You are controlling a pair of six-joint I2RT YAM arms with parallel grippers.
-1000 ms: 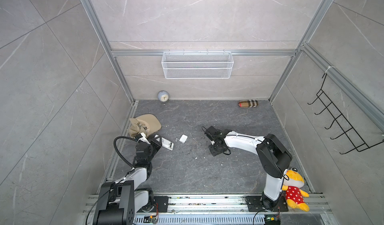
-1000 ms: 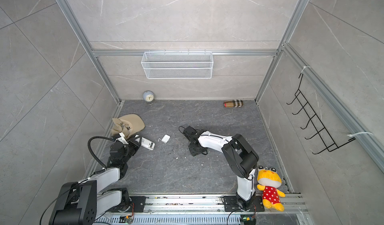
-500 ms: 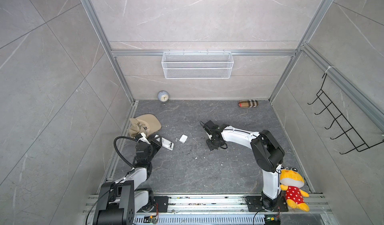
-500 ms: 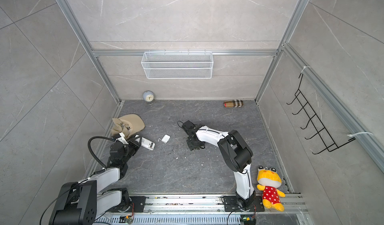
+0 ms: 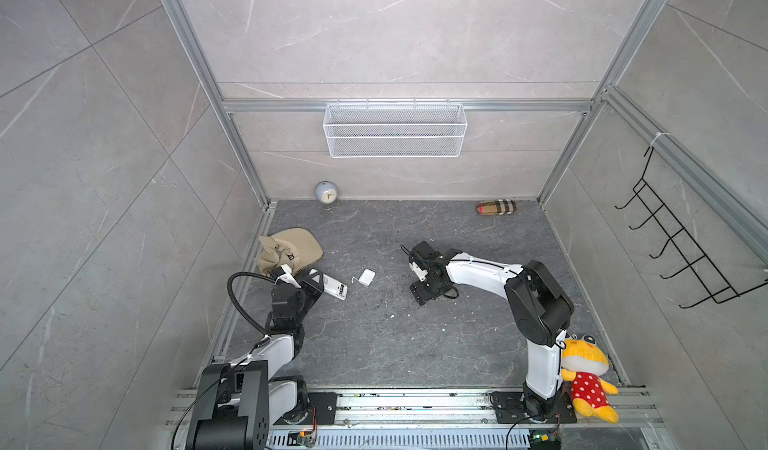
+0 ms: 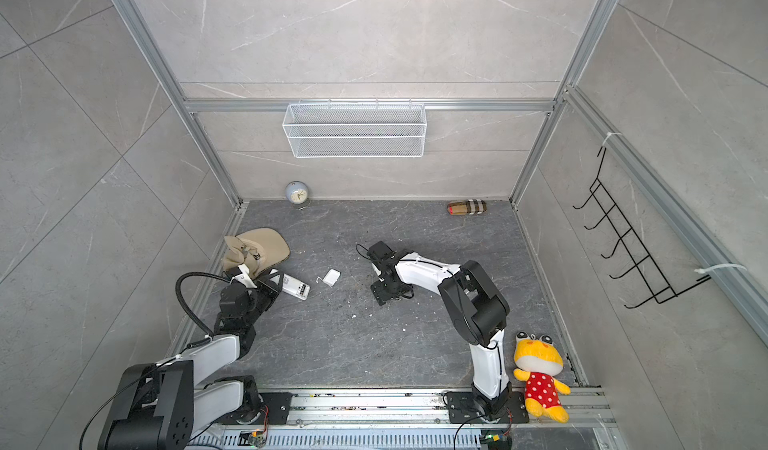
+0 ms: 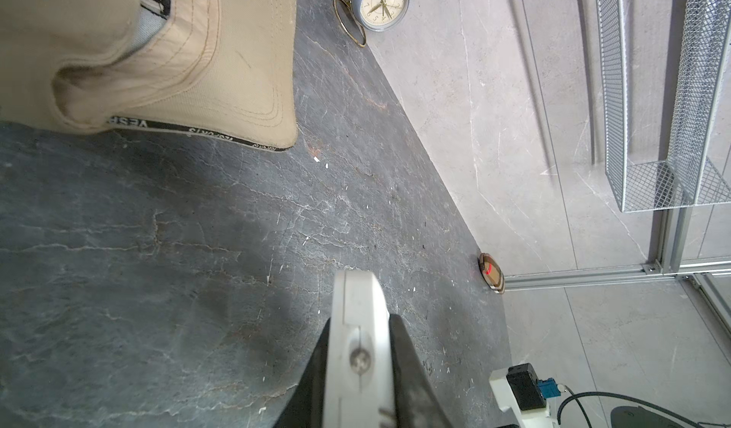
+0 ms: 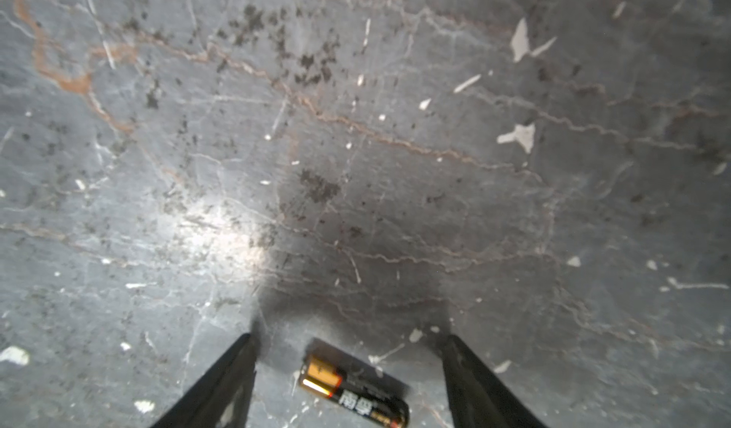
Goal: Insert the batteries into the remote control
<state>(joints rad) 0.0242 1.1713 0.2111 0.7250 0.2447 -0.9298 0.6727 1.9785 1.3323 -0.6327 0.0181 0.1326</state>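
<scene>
The left pincer (image 7: 362, 366) sits clamped tight while the right pincer (image 8: 350, 343), seemingly pointing down, stands spread wide.

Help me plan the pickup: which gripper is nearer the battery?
Right. The right gripper stands open astride the battery; the left gripper is far off, shut on the remote.

Pale grey veined tile walls (image 5: 374, 32); dark grey stone floor (image 5: 374, 344), white-flecked. White wire mesh basket (image 5: 395, 129) hangs upper centre; black wire hook rack (image 5: 683, 231) right.
</scene>
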